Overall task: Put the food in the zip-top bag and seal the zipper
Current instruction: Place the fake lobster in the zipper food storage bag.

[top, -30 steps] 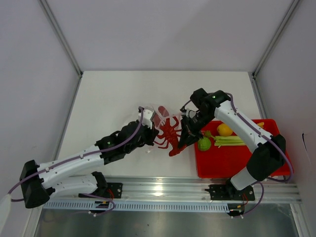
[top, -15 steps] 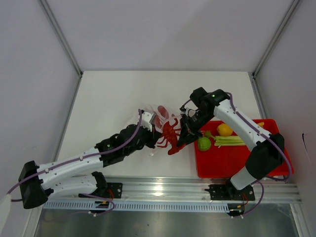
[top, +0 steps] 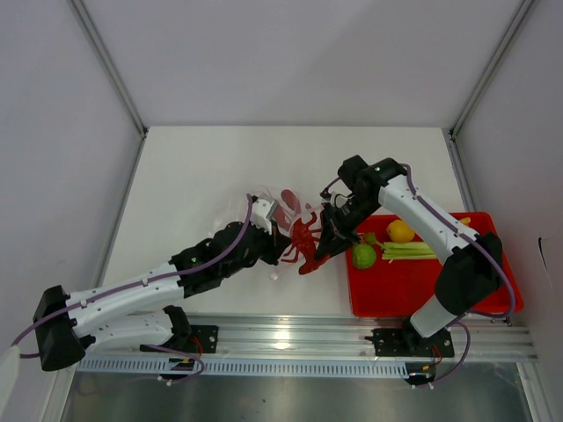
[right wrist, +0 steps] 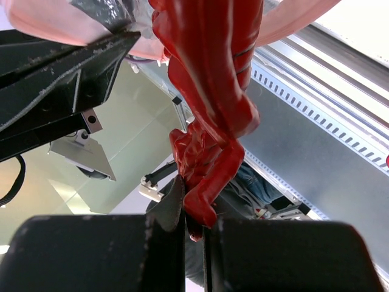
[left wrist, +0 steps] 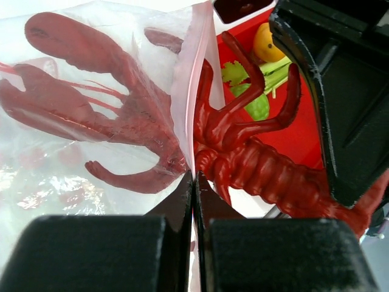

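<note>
A red toy lobster (top: pixel 305 239) hangs between the arms, its claws and front half inside the clear zip-top bag (top: pixel 262 207) and its tail outside. My right gripper (top: pixel 318 258) is shut on the lobster's tail (right wrist: pixel 206 182). My left gripper (top: pixel 280 236) is shut on the bag's mouth edge, on the pink zipper strip (left wrist: pixel 185 79). In the left wrist view the lobster's body (left wrist: pixel 261 170) lies right of the strip, and its claws show through the bag (left wrist: pixel 73 176). A green fruit (top: pixel 364 256), a yellow-orange piece (top: pixel 400 231) and a pale-green stalk (top: pixel 410 251) lie on the red tray.
The red tray (top: pixel 413 294) sits at the right, near the table's front edge. A metal rail (top: pixel 290 338) runs along the front by the arm bases. White walls enclose the table on three sides.
My left gripper has moved right with the bag's mouth, over more of the lobster. The right gripper has stayed nearly still with the tail.
</note>
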`<state>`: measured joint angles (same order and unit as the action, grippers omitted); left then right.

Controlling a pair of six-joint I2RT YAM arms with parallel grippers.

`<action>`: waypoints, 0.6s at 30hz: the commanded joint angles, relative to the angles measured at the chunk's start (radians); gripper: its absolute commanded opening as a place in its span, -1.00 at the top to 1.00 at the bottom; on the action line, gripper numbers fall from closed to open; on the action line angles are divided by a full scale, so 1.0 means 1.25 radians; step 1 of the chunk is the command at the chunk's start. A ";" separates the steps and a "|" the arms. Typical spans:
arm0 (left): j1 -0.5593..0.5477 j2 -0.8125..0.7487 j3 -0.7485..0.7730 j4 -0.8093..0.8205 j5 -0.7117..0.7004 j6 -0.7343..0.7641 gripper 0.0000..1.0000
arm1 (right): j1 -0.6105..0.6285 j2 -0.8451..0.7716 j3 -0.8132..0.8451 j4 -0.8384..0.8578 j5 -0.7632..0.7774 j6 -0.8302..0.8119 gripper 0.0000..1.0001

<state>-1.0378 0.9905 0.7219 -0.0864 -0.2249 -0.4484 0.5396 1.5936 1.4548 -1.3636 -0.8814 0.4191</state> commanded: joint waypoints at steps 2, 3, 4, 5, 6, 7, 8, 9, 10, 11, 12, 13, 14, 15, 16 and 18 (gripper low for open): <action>-0.010 0.003 0.042 0.036 0.039 -0.028 0.99 | -0.010 0.000 0.043 -0.068 -0.014 0.001 1.00; -0.012 0.009 0.043 0.035 0.041 -0.027 0.99 | -0.012 0.000 0.041 -0.070 -0.013 0.000 0.99; -0.012 0.010 0.045 0.035 0.042 -0.029 0.99 | -0.014 -0.001 0.041 -0.070 -0.010 -0.001 0.98; -0.012 0.011 0.045 0.035 0.045 -0.030 0.99 | -0.017 -0.001 0.044 -0.071 0.001 -0.003 0.98; -0.013 0.013 0.046 0.038 0.049 -0.031 0.99 | -0.019 -0.001 0.045 -0.071 0.007 -0.003 0.98; -0.013 0.016 0.047 0.040 0.051 -0.035 0.99 | -0.021 -0.002 0.047 -0.074 0.010 -0.003 0.98; -0.014 0.016 0.045 0.040 0.053 -0.036 0.99 | -0.024 -0.002 0.052 -0.075 0.020 -0.003 0.98; -0.016 0.019 0.048 0.040 0.056 -0.039 0.99 | -0.025 -0.004 0.055 -0.075 0.029 -0.001 0.98; -0.018 0.021 0.051 0.040 0.057 -0.040 0.99 | -0.027 -0.004 0.060 -0.076 0.040 0.000 0.98; -0.019 0.021 0.050 0.041 0.060 -0.040 0.99 | -0.032 -0.002 0.062 -0.076 0.044 -0.001 0.98; -0.020 0.021 0.051 0.041 0.061 -0.044 0.99 | -0.033 -0.002 0.063 -0.079 0.042 -0.001 0.98; -0.020 0.021 0.052 0.042 0.063 -0.044 0.99 | -0.033 -0.002 0.066 -0.079 0.045 -0.001 0.98; -0.023 0.021 0.052 0.043 0.066 -0.045 0.99 | -0.034 -0.002 0.068 -0.077 0.050 0.005 0.97; -0.023 0.022 0.058 0.043 0.069 -0.045 0.99 | -0.034 -0.002 0.072 -0.073 0.047 0.006 0.96; -0.024 0.025 0.059 0.041 0.071 -0.046 0.99 | -0.034 -0.002 0.073 -0.074 0.045 0.007 0.94; -0.028 0.029 0.063 0.038 0.068 -0.046 0.99 | -0.033 0.000 0.079 -0.076 0.045 0.006 0.92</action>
<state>-1.0538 1.0218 0.7498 -0.0719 -0.1715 -0.4820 0.5056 1.5955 1.5002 -1.3682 -0.8265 0.4221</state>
